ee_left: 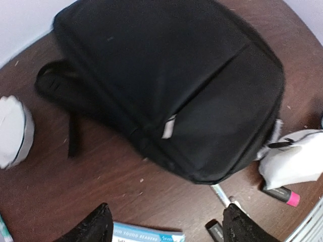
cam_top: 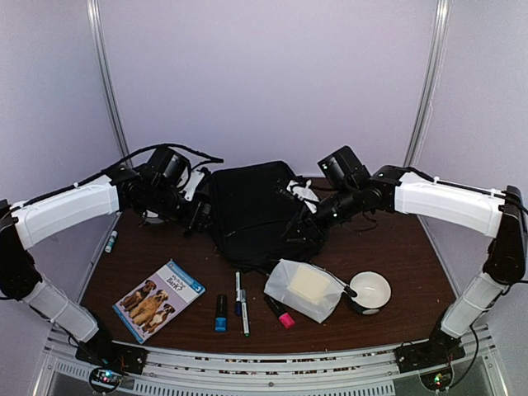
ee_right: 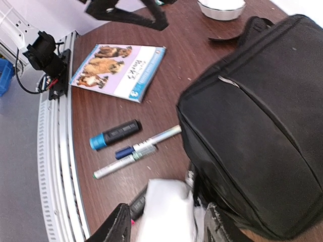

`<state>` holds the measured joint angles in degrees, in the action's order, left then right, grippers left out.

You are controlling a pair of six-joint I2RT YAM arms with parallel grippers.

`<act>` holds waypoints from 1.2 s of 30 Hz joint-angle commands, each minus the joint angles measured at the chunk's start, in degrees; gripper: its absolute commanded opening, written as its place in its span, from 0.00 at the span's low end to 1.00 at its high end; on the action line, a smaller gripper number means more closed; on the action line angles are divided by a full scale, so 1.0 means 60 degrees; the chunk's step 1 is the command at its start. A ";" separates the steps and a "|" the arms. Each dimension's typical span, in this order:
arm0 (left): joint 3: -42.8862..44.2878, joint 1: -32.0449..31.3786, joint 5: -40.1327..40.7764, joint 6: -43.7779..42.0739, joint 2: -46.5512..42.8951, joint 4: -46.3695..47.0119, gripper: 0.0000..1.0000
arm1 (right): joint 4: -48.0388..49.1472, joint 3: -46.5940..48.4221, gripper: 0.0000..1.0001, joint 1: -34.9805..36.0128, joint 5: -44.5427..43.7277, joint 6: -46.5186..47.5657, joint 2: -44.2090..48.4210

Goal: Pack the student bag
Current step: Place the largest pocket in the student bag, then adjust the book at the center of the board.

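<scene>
The student bag (cam_top: 256,214) is a large black backpack lying flat at the middle back of the table; it also fills the left wrist view (ee_left: 171,85) and the right side of the right wrist view (ee_right: 257,126). My left gripper (cam_top: 198,216) hovers at the bag's left edge. It is wide open (ee_left: 166,229), with bare table, a book corner and the ends of a dark marker and a pen between its fingers. My right gripper (cam_top: 301,224) hangs at the bag's right front corner. It is partly open (ee_right: 169,227), its right finger close to the bag's edge, and the white pouch (ee_right: 166,206) shows beyond it.
In front of the bag lie a dog book (cam_top: 158,299), a blue highlighter (cam_top: 221,313), two pens (cam_top: 241,301), a pink highlighter (cam_top: 282,315), a translucent white pouch (cam_top: 304,289) and a white bowl (cam_top: 369,291). A marker (cam_top: 110,241) lies at the left edge.
</scene>
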<state>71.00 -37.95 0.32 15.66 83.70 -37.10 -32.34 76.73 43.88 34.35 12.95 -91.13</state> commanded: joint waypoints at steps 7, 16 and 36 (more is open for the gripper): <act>-0.2165 0.3461 -0.0719 0.2160 -0.1378 -0.1664 0.84 | 0.0789 0.1620 0.49 0.1734 0.0006 -0.1597 -0.2380; -0.3478 0.5883 -0.1686 0.2302 -0.0782 -0.1298 0.81 | -0.0285 0.4691 0.52 0.3076 -0.1154 -0.1375 -0.5495; -0.5471 0.7128 -0.3538 0.2383 -0.0143 -0.0043 0.73 | -0.1357 0.8877 0.86 0.4442 -0.4494 -0.0222 -0.9501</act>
<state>40.73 4.82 -14.63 29.93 81.76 -40.34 -38.94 127.76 70.76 11.77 11.42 -145.71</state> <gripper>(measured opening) 0.746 0.869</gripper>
